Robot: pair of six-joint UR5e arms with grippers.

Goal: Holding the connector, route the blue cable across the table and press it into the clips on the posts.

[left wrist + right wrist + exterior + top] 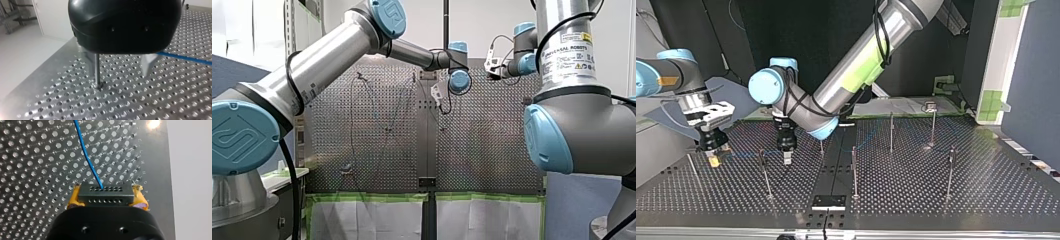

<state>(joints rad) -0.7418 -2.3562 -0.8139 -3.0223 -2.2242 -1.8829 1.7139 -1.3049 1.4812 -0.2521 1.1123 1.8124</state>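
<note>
My right tool (713, 159) sits at about 9 o'clock in the top view, low over the table (986, 190). Its yellow pads are clamped on either end of the black connector (105, 196). The blue cable (86, 157) leaves the middle of the connector's face and runs away ahead of that tool. In the top view a faint blue line goes from there toward 3 o'clock, past the top of a thin post (764, 172), to my left tool (787, 158), which hangs nose-down near the table's middle. Its metal fingers stand apart with nothing between them. Its wrist view shows a post just ahead and the cable passing beside one finger, not gripped.

As I judge it, the grasp on the connector is made and the cable is drawn out across much of the table. In the front view thin lines zigzag among the posts at 9 o'clock of centre. The clips are too small to make out, so I cannot tell which hold the cable. The stretch between the two tools looks not yet pressed in.
</note>
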